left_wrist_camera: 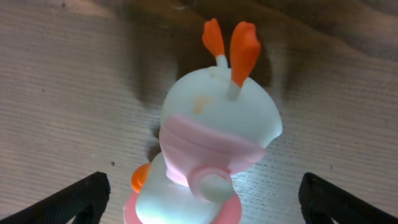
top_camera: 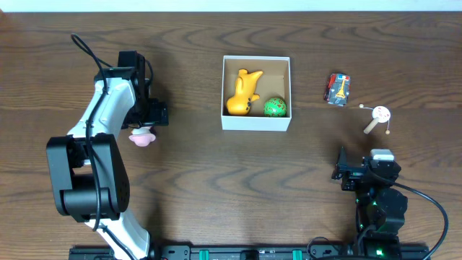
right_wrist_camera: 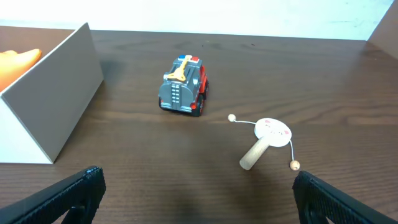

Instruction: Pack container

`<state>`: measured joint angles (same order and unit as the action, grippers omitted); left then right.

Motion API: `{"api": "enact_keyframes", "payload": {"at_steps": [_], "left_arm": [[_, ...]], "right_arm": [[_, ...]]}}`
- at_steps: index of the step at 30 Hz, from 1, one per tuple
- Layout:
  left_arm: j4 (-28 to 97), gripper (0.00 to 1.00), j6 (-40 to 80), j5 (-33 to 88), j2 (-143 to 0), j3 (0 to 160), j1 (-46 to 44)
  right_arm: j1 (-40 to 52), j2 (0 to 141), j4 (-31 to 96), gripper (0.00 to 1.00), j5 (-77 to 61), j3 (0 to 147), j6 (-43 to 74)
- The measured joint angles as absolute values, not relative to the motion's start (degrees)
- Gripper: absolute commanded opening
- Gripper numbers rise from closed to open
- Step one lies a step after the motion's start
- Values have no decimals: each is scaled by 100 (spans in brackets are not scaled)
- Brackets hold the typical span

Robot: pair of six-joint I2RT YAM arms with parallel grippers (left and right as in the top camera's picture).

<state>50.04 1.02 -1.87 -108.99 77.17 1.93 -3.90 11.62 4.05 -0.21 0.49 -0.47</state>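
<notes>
Left fingers (left_wrist_camera: 74, 200) spread astride pink-white toy (left_wrist_camera: 214, 134); right fingers (right_wrist_camera: 69, 194) spread, empty. Judged light, hard, slippery; best pinched across pink band.

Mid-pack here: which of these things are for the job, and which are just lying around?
For the job: container, yellow toy and green ball inside it, pink-and-white toy at the open left hand, toy truck, rattle drum.
Just lying about: nothing visible besides the wooden table.

Matt white cardboard container (top_camera: 256, 123), glossy plastic duck toy (left_wrist_camera: 214, 143), on a dark wood-grain table (top_camera: 216, 188).
</notes>
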Motion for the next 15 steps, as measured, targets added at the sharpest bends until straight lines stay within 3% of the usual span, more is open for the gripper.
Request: {"api": "enact_keyframes", "payload": {"at_steps": [15], "left_arm": [[4967,98,102,-187,-10899,7717,193]], "right_arm": [[-390,1162,405,99,-21,49,-47]]}}
